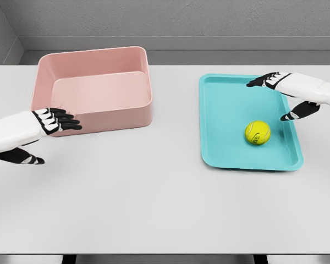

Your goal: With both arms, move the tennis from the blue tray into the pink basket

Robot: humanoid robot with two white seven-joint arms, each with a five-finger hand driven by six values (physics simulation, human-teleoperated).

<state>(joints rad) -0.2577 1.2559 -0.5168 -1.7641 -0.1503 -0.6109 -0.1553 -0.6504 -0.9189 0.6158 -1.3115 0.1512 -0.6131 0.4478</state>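
Two white robot hands hover open over a white table (154,198), neither one touching the ball.
One yellow-green tennis ball (257,132) lies inside the teal-blue flat rectangular tray (220,110), toward its near right part, clear of the rim. Right hand (289,93) hangs over the tray's far right edge, fingers spread, thumb pointing down toward the ball, nothing grasped. Left hand (47,129) sits at the near left corner of the pink rectangular plastic basket (126,118), fingers extended against or just in front of its front wall, holding nothing; contact unclear. Basket and tray stand well apart, basket left, tray right.
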